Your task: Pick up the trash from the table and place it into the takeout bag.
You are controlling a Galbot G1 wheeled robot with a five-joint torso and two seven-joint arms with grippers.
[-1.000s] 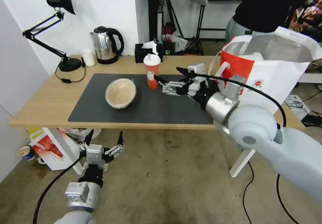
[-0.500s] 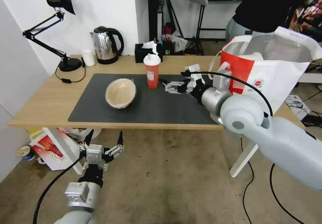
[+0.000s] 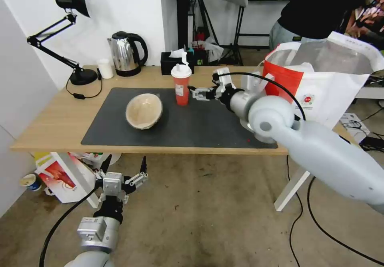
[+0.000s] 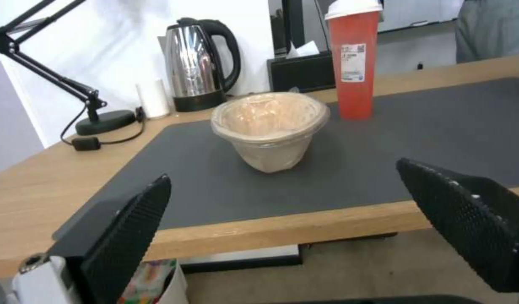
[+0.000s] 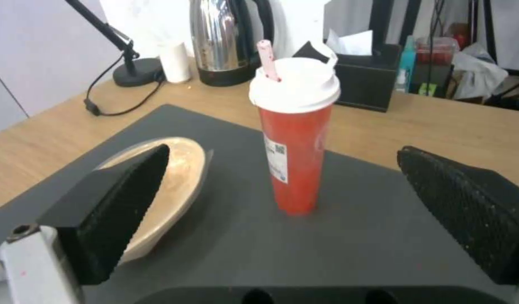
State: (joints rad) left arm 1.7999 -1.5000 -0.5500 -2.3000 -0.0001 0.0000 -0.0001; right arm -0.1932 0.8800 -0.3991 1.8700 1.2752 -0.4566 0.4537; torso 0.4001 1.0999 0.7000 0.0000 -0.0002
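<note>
Counter (image 3: 60, 115) up top, takeout bag (image 3: 320, 83) at its right end. Beige bowl (image 3: 144, 111) upright on the dark mat (image 3: 192, 123), drink cup (image 3: 181, 83) upright beside it. Right pincer (image 3: 200, 92) spread wide, just beside the cup. Left pincer (image 3: 122, 167) spread too, low before the counter's edge.

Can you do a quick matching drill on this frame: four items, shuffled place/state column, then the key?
Items
1. drink cup
2. beige bowl
3. right tool
4. left tool

Places/states
A. open, low in front of the table edge, above the floor
B. upright, open side up, on the dark mat
C. open, over the mat, just beside the cup, not touching it
D. upright on the mat, white lid and straw on top

Pairs: 1-D, 2-B, 3-C, 4-A
</note>
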